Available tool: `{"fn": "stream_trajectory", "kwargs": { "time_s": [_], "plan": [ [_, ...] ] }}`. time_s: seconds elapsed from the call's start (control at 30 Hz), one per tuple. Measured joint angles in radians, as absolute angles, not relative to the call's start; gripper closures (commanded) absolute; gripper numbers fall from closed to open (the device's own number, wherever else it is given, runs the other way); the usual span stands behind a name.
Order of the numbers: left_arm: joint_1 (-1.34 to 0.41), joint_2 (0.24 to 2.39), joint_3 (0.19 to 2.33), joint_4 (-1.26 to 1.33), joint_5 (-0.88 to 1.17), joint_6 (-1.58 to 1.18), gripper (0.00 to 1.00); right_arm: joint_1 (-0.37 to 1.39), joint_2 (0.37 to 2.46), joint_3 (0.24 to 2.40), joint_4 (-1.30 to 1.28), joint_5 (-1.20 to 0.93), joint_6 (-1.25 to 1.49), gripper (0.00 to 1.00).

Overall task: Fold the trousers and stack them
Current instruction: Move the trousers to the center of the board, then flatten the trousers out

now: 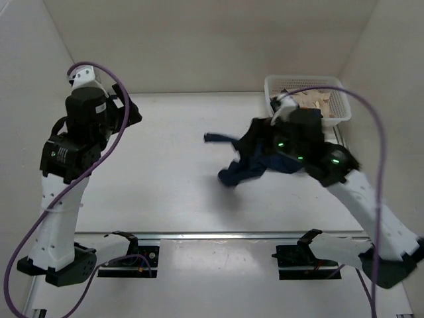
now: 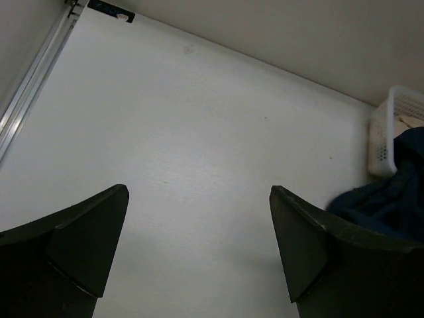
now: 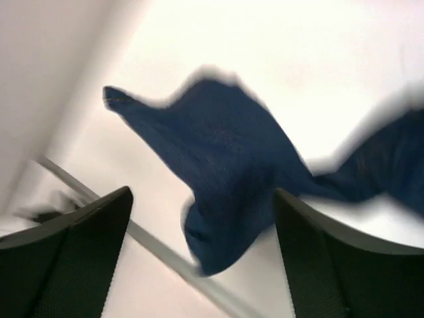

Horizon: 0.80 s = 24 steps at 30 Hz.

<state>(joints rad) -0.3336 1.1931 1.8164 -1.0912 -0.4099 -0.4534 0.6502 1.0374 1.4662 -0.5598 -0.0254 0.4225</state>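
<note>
Well, the jeans [image 1: 240, 173] are in a crumpled dark-blue heap, at least partly in the air, over the right half of the desk [image 1: 165, 172], with one narrow end poking out to the left of the bunch. A white basket [image 1: 305, 79] stands in the far right corner, just beyond the heap. The right arm covers the gap, so I cannot tell from above whether cloth and basket touch. The basket holds pale tan bits (too small to name).

The right claw [image 3: 203, 193] is over the heap with its fingers [image 3: 79, 252] spread apart. In its own view, which is blurred, the blue cloth fills the gap beyond the fingers. One fold trails off to the upper left and another runs behind the right-hand finger. Neither finger visibly pinches the denim. At least some of the cloth is off the desk. A metal rail [image 3: 165, 255] crosses the lower part of that view.

The left arm stands raised at the left side of the desk, well apart from the jeans. The left claw [image 2: 199, 192] is spread wide with nothing between its fingers, only bare desk below. At the right edge of its view a dark-blue mound of denim shows, overlapping the lower corner of the basket (its mesh wall is plain there).
</note>
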Motion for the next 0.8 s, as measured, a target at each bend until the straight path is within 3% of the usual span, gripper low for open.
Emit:
{"fn": "stream_trajectory", "kwargs": {
  "time_s": [0.03, 0.13, 0.23, 0.43, 0.53, 0.73, 0.8],
  "plan": [
    [-0.330, 1.178, 1.819, -1.089, -0.398, -0.452, 0.00, 0.664, 1.063, 1.400, -0.605, -0.003, 0.433, 0.00],
    [-0.329, 1.156, 1.808, -1.086, -0.325, -0.446, 0.00, 0.697, 1.192, 1.282, -0.758, 0.115, 0.457, 0.00],
    [-0.347, 1.157, 1.715, -1.062, -0.239, -0.445, 0.00, 0.657, 1.171, 1.230, -0.865, 0.223, 0.468, 0.00],
    [-0.489, 1.292, 1.455, -0.989, -0.078, -0.494, 0.00, 0.230, 1.081, 1.244, -0.837, 0.240, 0.434, 0.00],
    [-0.595, 1.364, 1.322, -0.918, 0.004, -0.548, 0.00, 0.134, 1.232, 1.265, -0.797, 0.204, 0.415, 0.00],
    [-0.761, 1.462, 1.209, -0.854, 0.042, -0.648, 0.00, 0.120, 1.633, 1.303, -0.698, 0.120, 0.392, 0.00],
    [-0.792, 1.507, 1.188, -0.819, 0.041, -0.669, 0.00, 0.120, 1.711, 1.345, -0.692, 0.110, 0.387, 0.13]
  ]
}}
